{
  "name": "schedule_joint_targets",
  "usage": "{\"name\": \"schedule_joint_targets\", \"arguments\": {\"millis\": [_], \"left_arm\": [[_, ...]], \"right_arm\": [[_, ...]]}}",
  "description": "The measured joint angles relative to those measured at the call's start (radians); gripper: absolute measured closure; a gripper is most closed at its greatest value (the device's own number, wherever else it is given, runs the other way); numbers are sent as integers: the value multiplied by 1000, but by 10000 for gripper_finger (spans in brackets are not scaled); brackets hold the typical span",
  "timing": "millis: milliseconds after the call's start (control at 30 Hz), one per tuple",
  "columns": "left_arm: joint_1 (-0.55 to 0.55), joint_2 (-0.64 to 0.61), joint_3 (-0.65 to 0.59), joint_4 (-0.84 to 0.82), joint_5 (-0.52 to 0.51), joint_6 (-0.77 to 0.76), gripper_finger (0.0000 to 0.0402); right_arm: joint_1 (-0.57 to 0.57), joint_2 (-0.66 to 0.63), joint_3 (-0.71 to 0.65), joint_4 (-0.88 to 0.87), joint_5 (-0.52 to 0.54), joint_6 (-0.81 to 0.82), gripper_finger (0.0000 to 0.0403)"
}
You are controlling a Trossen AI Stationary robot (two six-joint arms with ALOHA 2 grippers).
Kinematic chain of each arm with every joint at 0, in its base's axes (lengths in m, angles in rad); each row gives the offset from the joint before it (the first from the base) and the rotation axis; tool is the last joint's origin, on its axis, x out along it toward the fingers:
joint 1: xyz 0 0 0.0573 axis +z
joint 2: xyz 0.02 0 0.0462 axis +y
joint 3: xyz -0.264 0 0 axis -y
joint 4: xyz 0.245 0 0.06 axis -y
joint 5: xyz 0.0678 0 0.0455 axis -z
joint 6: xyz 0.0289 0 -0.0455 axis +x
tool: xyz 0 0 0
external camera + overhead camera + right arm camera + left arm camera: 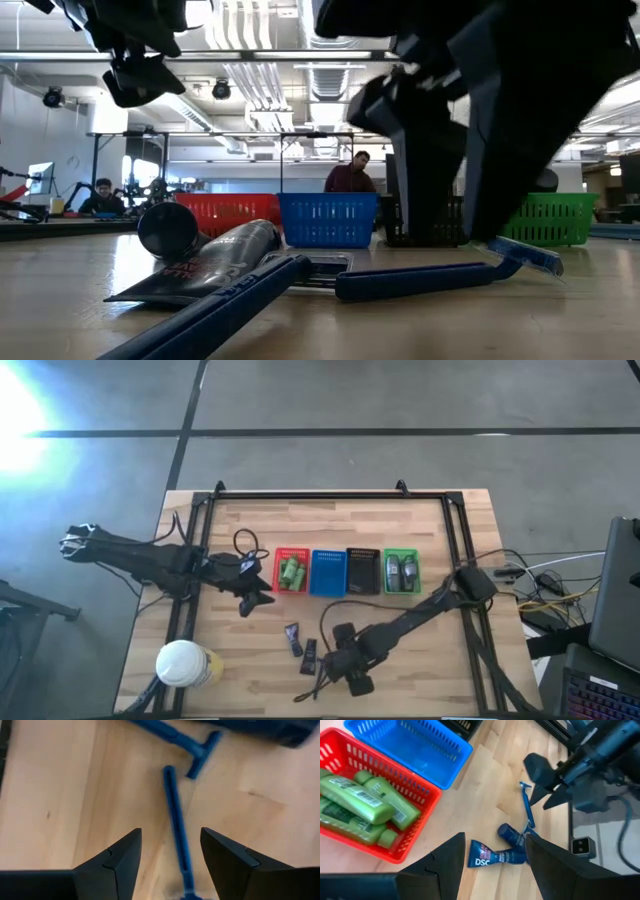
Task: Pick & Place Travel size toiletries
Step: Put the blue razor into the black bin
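Two blue razors lie flat on the wooden table near its front edge; one (177,835) lies between the open fingers of my right gripper (170,865), which hovers above it (338,665), and the other (175,737) lies just beyond. A dark tube (492,856) marked DSC lies beside them, below my open left gripper (492,865), which hangs above the table (252,600) in front of the red basket. Green bottles (357,805) lie in the red basket (291,572). Grey-silver pieces (402,572) lie in the green basket.
Four small baskets stand in a row at mid-table: red, blue (327,572), black (363,572), green (418,572). The blue basket (410,747) shows nothing in it. A yellow container with a white lid (183,663) stands at the front left. People sit in the room behind (350,172).
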Motion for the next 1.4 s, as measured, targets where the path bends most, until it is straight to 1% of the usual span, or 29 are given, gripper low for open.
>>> {"name": "schedule_joint_targets", "arguments": {"millis": [200,333,467,567,667,767,867,933,1000,1067,1167,1267,1300,1367,1400], "left_arm": [[-1,-1,0,-3,42,1,188],[-2,-4,0,-15,49,3,188],[-6,-9,0,-32,57,3,188],[-8,-15,0,-42,64,3,188],[-11,-21,0,-49,65,-4,188],[-12,-28,0,-50,65,-13,188],[-12,-35,0,-51,65,-13,188],[-12,-38,0,-48,64,-13,188],[-12,-38,0,-48,62,-14,188],[-12,-39,0,-42,60,-14,188],[-12,-37,0,-35,48,-14,188],[-12,-37,0,-29,44,-14,188],[-12,-37,0,-29,43,-14,188],[-12,-37,0,-28,42,-14,188],[-12,-37,0,-26,42,-13,188]], "right_arm": [[-5,32,3,-8,-12,19,241],[-16,43,-16,-24,-11,28,286],[-17,62,-20,-31,-16,3,338],[-16,83,-17,-35,-31,-5,368],[-17,80,-10,-55,-55,5,384],[-25,47,-14,-86,-58,60,382],[-40,-10,-23,-153,-61,181,382],[-58,-74,-20,-190,-35,307,383],[-80,-141,-23,-260,24,481,382],[-116,-202,-42,-306,85,703,381],[-197,-302,-107,-368,159,1018,381],[-292,-431,-235,-348,245,1263,381],[-324,-469,-289,-311,270,1322,381],[-383,-527,-396,-170,303,1393,380],[-412,-550,-445,-86,299,1397,380]]}}
